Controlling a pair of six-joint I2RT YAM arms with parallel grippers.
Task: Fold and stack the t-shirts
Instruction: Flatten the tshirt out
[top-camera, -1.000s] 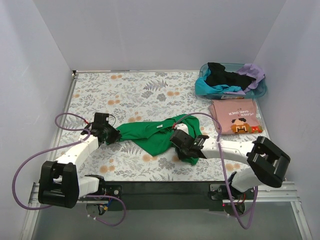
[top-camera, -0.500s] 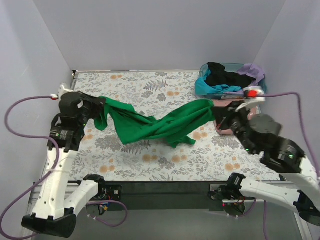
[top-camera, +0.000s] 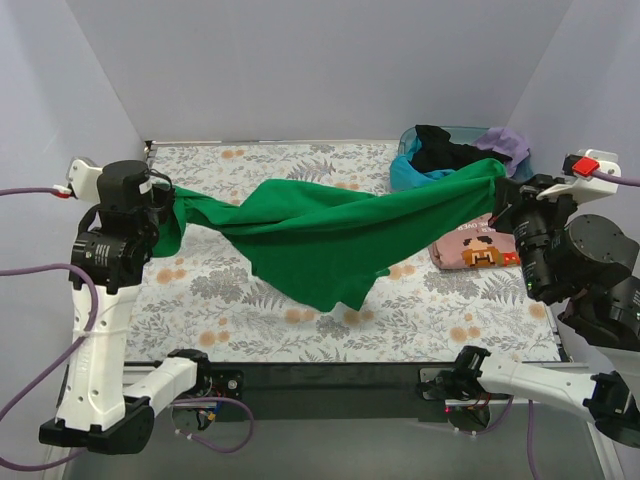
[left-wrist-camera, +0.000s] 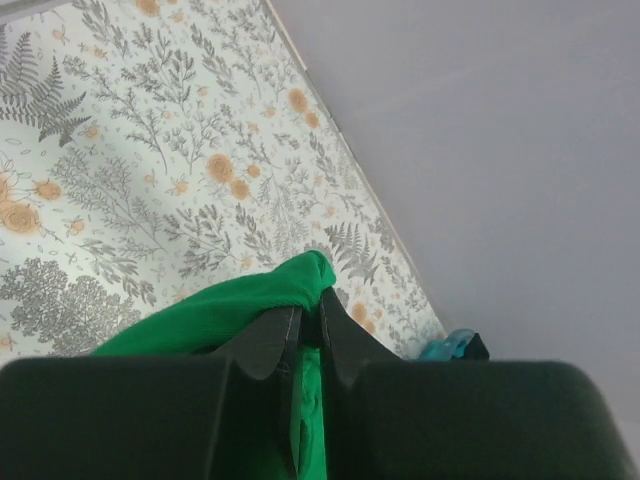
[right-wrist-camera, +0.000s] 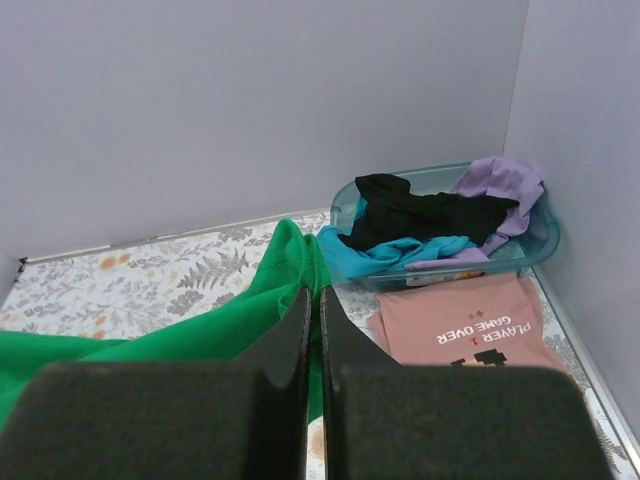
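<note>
One salmon-pink t-shirt (top-camera: 478, 243) lies folded on the surface (top-camera: 250, 170) beside the basket (right-wrist-camera: 520, 262), where more shirts wait; the green t-shirt (top-camera: 330, 235) hangs stretched in the air, unfolded, between left claw (left-wrist-camera: 310, 318) and right claw (right-wrist-camera: 312, 300), each pinched tight on its cloth

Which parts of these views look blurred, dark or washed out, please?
Top external: evenly lit and sharp, no glare on the green t-shirt. Left wrist: the left gripper is a dark, soft-edged mass, the floral table crisp. Right wrist: the right gripper likewise dark and blurry, the print on the salmon-pink t-shirt legible.
</note>
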